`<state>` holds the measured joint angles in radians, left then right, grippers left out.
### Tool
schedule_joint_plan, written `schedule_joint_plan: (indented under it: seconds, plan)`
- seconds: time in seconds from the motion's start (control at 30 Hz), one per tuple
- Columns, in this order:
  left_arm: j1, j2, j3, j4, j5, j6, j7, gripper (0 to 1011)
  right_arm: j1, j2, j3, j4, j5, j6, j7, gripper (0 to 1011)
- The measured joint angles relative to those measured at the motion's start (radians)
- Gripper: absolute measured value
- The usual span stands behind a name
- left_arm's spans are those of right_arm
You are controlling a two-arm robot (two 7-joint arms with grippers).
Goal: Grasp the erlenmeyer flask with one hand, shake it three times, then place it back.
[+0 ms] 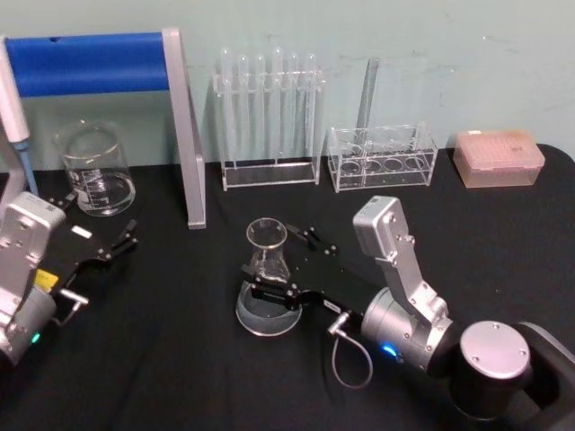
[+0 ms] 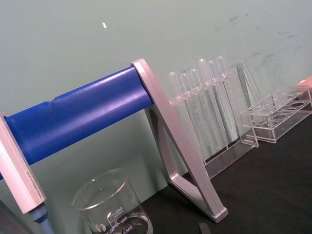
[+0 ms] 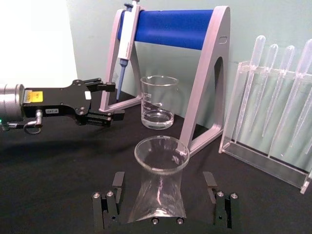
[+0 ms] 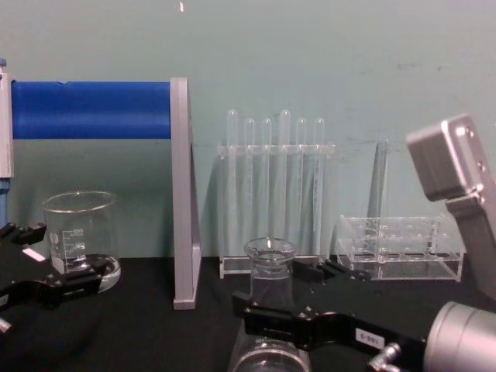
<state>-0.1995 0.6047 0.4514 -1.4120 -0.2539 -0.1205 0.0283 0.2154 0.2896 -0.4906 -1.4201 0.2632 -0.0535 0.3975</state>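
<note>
My right end effector stands wide, one finger on each side of the flask at its neck, neither pressing it. The flask sits upright on the black desk, mid-front, before the tube rack. If I close on that neck, I judge the glass could tilt. A weak hold might slip while shaking and slosh liquid out. My left end effector rests, fingers spread, near the beaker.

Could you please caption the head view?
Open right black gripper straddling clear conical glass flask; left gripper idle by glass beaker.
</note>
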Motion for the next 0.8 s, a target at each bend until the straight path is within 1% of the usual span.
schedule_joint_plan:
  seconds: [0.13,0.4,0.8]
  plan:
    - [0.000,0.000,0.000,0.000,0.000,0.000,0.000,1001,0.012,-0.022,0.004,0.021,-0.012,-0.004,-0.003,1000]
    - [0.000,0.000,0.000,0.000,0.000,0.000,0.000,1001,0.023,-0.042,0.010,0.037,-0.027,-0.011,-0.002,1000]
    - [0.000,0.000,0.000,0.000,0.000,0.000,0.000,1001,0.023,-0.043,0.011,0.038,-0.030,-0.012,-0.002,1000]
